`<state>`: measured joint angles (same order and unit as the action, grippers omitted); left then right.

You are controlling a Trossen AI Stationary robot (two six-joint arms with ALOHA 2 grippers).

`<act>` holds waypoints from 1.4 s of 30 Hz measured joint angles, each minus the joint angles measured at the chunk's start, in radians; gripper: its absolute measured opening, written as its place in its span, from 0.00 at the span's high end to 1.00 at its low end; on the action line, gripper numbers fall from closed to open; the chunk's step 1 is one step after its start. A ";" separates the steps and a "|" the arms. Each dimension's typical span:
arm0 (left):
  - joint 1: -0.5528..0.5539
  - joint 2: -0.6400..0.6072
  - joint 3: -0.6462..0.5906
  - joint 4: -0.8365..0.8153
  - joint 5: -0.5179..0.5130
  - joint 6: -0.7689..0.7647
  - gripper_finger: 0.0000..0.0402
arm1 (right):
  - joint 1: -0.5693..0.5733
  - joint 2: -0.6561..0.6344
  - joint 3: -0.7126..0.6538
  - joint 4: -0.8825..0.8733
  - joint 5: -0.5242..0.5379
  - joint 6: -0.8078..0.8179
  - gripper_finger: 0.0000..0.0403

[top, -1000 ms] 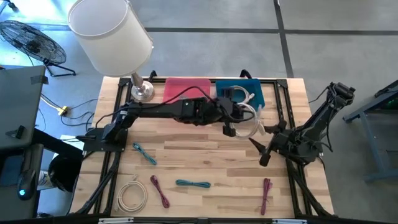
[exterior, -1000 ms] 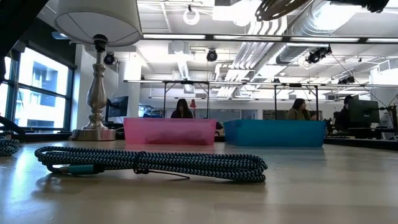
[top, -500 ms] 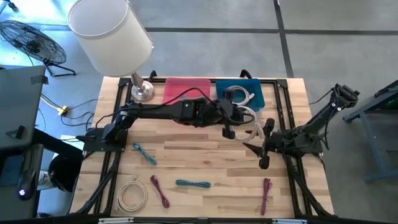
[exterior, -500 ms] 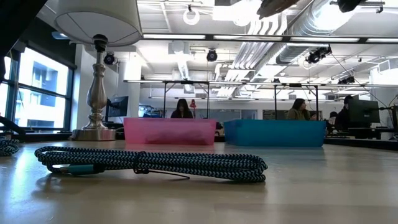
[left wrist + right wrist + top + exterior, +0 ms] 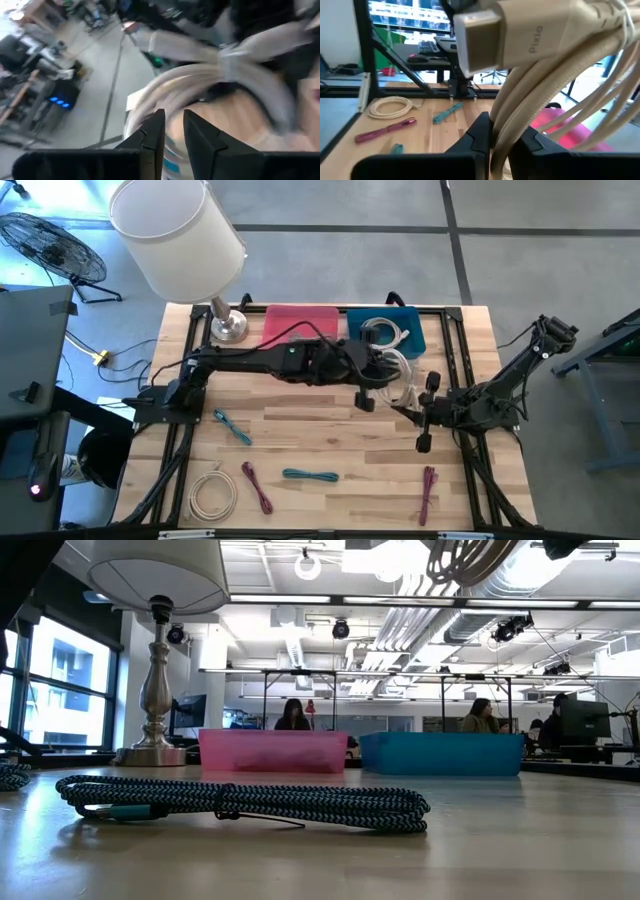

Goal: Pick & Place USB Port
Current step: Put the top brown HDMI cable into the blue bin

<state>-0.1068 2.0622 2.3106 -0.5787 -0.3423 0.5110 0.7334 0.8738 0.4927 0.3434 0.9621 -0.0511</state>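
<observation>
I'm seeing the right gripper (image 5: 492,131) clamping the white cable (image 5: 555,65) above the counter (image 5: 320,435), beside the blue bin (image 5: 420,330); the left gripper (image 5: 170,131) is parting slightly, cable just beyond.

Two bins (image 5: 300,321), one lamp (image 5: 180,240), seven coiled cables (image 5: 310,475), two arms (image 5: 260,360), one fan (image 5: 45,240)

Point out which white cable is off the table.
The white cable between the two arms, by the blue bin. Another white cable lies in that bin; a third lies coiled on the table's front left.
</observation>
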 joint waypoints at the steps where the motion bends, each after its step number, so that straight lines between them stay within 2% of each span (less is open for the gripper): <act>1: -0.004 -0.011 0.006 -0.014 0.020 0.000 0.83 | 0.000 0.000 0.000 -0.006 0.006 -0.004 0.93; 4: -0.029 -0.048 0.041 -0.050 0.041 0.000 0.83 | 0.000 -0.003 0.000 -0.023 0.043 -0.025 0.93; 6: -0.057 -0.085 0.043 -0.076 0.013 0.003 0.83 | -0.005 -0.017 0.000 -0.024 0.086 -0.056 0.93; 8: -0.087 -0.126 0.038 -0.135 -0.058 0.009 0.83 | -0.018 -0.039 0.003 -0.027 0.138 -0.101 0.93; 12: -0.159 -0.185 0.038 -0.284 -0.265 -0.007 0.83 | -0.080 -0.093 0.029 -0.032 0.212 -0.229 0.93; 16: -0.226 -0.215 0.036 -0.439 -0.412 -0.080 0.83 | -0.184 -0.137 0.099 -0.083 0.213 -0.342 0.93; 19: -0.271 -0.237 0.036 -0.568 -0.478 -0.178 0.83 | -0.260 -0.151 0.202 -0.231 0.204 -0.375 0.93; 22: -0.312 -0.248 0.036 -0.690 -0.530 -0.287 0.83 | -0.343 -0.154 0.335 -0.424 0.151 -0.354 0.93; 27: -0.365 -0.254 0.036 -0.819 -0.583 -0.417 0.83 | -0.527 -0.148 0.558 -0.725 0.007 -0.214 0.93; 32: -0.388 -0.253 0.036 -0.915 -0.627 -0.511 0.83 | -0.766 -0.108 0.689 -0.952 -0.112 -0.043 0.93; 37: -0.383 -0.253 0.036 -0.975 -0.664 -0.570 0.83 | -0.994 0.001 0.679 -1.068 -0.297 0.094 0.93; 40: -0.385 -0.253 0.035 -0.990 -0.666 -0.573 0.83 | -1.061 0.082 0.620 -1.042 -0.408 0.115 0.93; 42: -0.385 -0.253 0.035 -0.994 -0.664 -0.576 0.83 | -1.083 0.129 0.576 -1.011 -0.443 0.122 0.93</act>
<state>-0.4919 1.8088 2.3451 -1.5727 -1.0063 -0.0654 -0.3495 1.0032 1.0691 -0.6680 0.5191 0.0708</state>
